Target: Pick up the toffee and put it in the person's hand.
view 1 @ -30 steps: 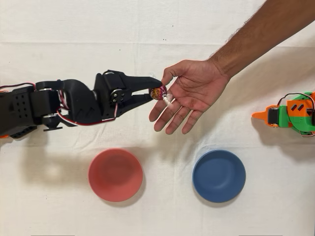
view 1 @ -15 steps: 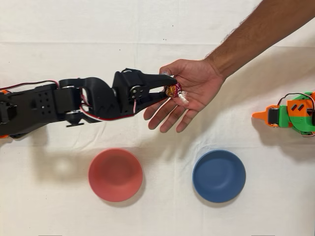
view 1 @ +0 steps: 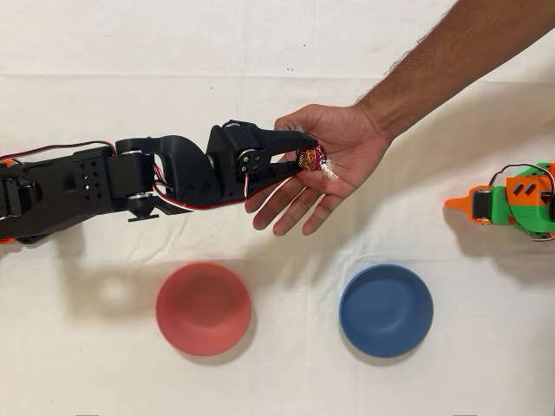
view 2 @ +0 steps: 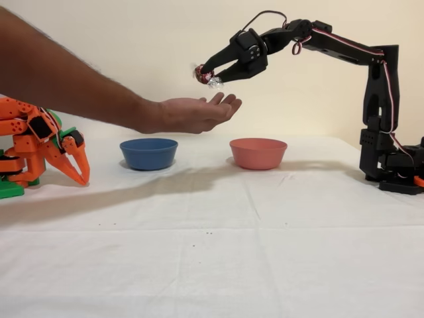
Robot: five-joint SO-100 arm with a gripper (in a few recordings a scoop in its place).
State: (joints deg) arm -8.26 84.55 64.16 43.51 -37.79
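The toffee [view 1: 311, 159], a small magenta-red foil sweet with a clear twisted end, is pinched at the tip of my black gripper [view 1: 299, 153]. In the fixed view the toffee [view 2: 203, 74] hangs a short way above the person's hand [view 2: 195, 112], held by the gripper [view 2: 205, 71]. The person's hand [view 1: 338, 169] lies open, palm up, with fingers spread, directly under the sweet in the overhead view. The jaws are shut on the toffee, and the sweet does not touch the palm.
A red bowl [view 1: 204, 308] and a blue bowl [view 1: 386, 309] stand on the white cloth near the front edge in the overhead view. The idle orange arm [view 1: 512, 201] rests at the right. The forearm [view 1: 451, 61] crosses the upper right.
My gripper has carried the toffee further right, from the fingertips' edge to over the palm. The hand shifted slightly left and down beneath it.
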